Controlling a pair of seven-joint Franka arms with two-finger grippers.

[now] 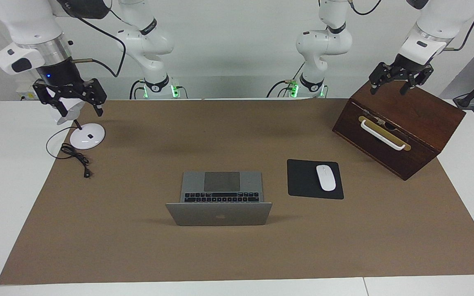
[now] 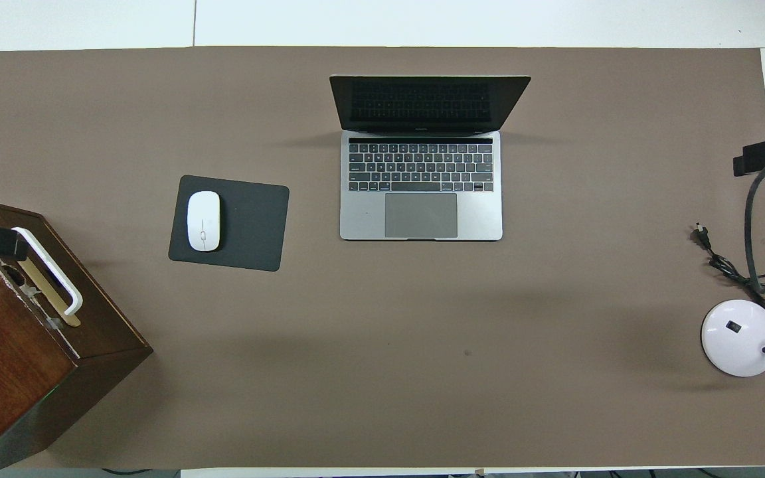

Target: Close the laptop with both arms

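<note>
Laptop point(image 1: 219, 198): you see it open in the middle of the desk point(image 1: 138, 255), lid upright.
Left gripper point(image 1: 401, 79): fingers spread, holding nothing, over the wooden box point(image 1: 397, 127) at your desk corner.
Right gripper point(image 1: 71, 100): fingers spread, holding nothing, over the lamp point(image 1: 87, 136) at the other corner.

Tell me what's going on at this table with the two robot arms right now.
Nothing is being handled yet. The slim silver-grey laptop stands open in the middle of the brown mat, its lid up. The left gripper hangs open over the dark wooden box, and the right gripper hangs open over the white desk lamp; both are well away from the laptop. A white mouse lies on a black mouse pad beside the laptop, toward the left arm's end.
</note>
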